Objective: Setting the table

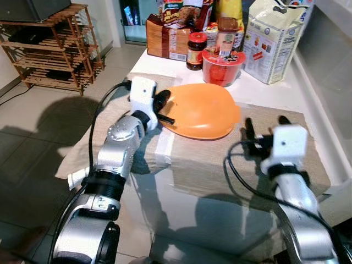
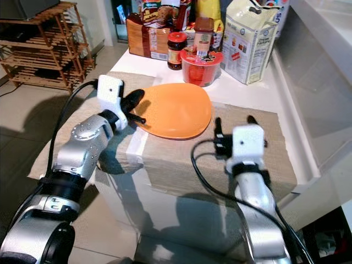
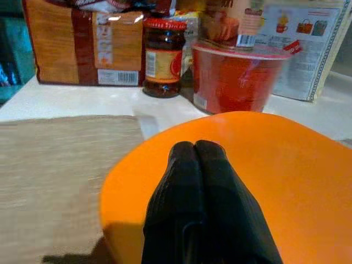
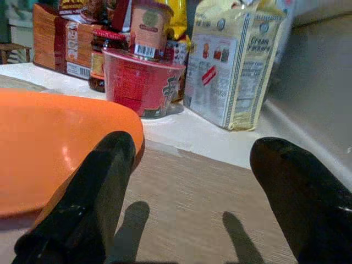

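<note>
Left fingers [image 3: 203,203]: pressed together above the orange plate [image 1: 201,110], nothing held.
Right fingers [image 4: 99,187]: spread, nothing held, beside the plate.
Risk: plate could be slid into the red cup [image 1: 221,66] beyond.

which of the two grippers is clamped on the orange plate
Neither: the left gripper's black fingers are shut on nothing, above the orange plastic plate. The right gripper hovers open beside it.

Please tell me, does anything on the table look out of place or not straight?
The orange plate seems to lie upside down on the beige mat, domed side up. The left gripper is shut, empty, above it; the right gripper is open beside it.
</note>
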You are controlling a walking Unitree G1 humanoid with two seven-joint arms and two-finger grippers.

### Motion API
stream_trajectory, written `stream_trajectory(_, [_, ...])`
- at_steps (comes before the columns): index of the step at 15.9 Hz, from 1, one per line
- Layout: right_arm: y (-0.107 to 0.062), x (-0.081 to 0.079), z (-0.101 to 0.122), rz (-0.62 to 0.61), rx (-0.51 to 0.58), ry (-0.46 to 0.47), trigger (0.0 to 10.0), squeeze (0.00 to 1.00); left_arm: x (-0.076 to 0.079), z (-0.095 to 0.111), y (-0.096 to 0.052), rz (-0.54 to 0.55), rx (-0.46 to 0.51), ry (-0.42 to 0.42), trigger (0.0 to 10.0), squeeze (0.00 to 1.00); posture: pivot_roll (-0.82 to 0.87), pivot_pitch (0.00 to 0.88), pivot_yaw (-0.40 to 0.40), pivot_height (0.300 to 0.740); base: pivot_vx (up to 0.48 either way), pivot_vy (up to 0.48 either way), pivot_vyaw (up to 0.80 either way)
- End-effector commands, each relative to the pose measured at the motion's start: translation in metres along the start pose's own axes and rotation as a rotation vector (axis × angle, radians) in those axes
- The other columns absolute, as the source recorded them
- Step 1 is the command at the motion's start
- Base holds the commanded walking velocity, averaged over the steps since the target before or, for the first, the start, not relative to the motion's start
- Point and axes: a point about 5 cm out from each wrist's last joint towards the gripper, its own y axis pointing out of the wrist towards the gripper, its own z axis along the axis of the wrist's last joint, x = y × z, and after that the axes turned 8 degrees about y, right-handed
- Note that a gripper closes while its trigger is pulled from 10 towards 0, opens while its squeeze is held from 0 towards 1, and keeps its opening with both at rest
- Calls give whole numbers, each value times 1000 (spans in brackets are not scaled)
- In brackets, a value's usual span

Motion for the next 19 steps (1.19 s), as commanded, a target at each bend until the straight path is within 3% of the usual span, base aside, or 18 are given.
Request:
stream_trajectory(1, [-6,5,6,-13,41,-49,10000,0,8,3,6,-30,0,30,10000,0,-38,0,15,722,0,0,0])
stream_trajectory(7, [-6,1,13,-9,82,-64,10000,0,29,18,31,-127,-37,109,10000,0,-51,0,23,722,0,0,0])
stream_trajectory(10, [-8,-1,13,-8,83,-65,10000,0,29,17,39,-139,-104,141,10000,0,-54,0,27,722,0,0,0])
stream_trajectory(11, [-8,-1,13,-7,82,-65,10000,0,26,11,42,-135,-185,150,10000,0,-59,0,33,722,0,0,0])
stream_trajectory(15, [-8,-2,12,-3,79,-65,10000,0,19,7,43,-142,-271,183,10000,0,-63,0,41,722,0,0,0])
stream_trajectory(19, [-6,-3,11,3,71,-65,10000,0,24,0,43,-216,-374,143,10000,0,-61,0,41,722,0,0,0])
